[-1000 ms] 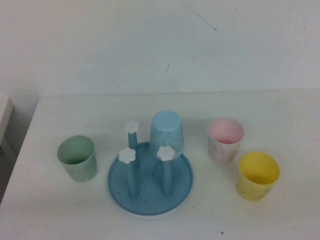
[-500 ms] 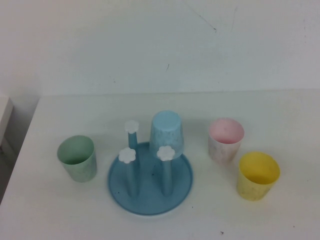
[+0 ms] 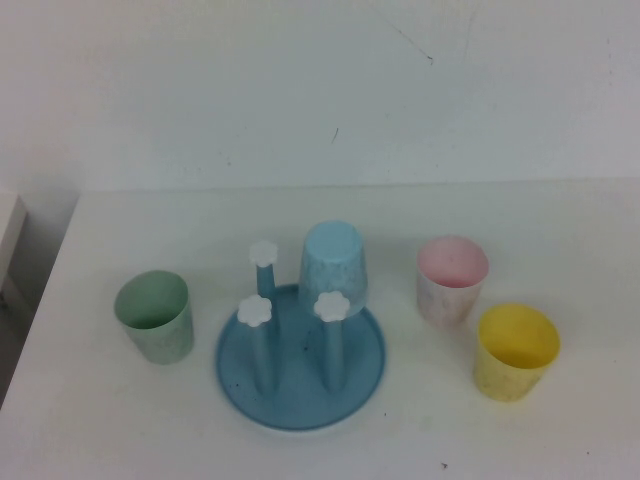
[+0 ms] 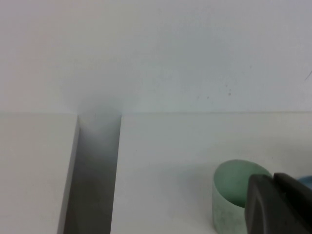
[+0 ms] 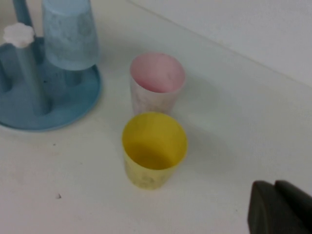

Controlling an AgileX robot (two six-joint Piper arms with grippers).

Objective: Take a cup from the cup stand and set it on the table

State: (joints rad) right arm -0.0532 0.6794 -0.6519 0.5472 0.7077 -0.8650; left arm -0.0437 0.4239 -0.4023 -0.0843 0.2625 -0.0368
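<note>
The light blue speckled cup [image 3: 334, 262] hangs upside down on the back right peg of the round blue cup stand [image 3: 300, 372]; it also shows in the right wrist view [image 5: 68, 34]. Three other pegs with white flower caps [image 3: 256, 311] are bare. Neither gripper shows in the high view. My left gripper [image 4: 275, 204] is shut and empty, in front of the pale green cup [image 4: 234, 195] at the table's left. My right gripper [image 5: 279, 209] is shut and empty, over bare white table [image 3: 560, 220] to the right of the yellow cup [image 5: 153, 148].
A pale green cup [image 3: 154, 316] stands left of the stand. A pink cup [image 3: 452, 279] and a yellow cup [image 3: 515, 351] stand to its right. The table's left edge [image 3: 45, 290] drops to a dark gap, with another white surface [image 4: 34, 165] beyond it.
</note>
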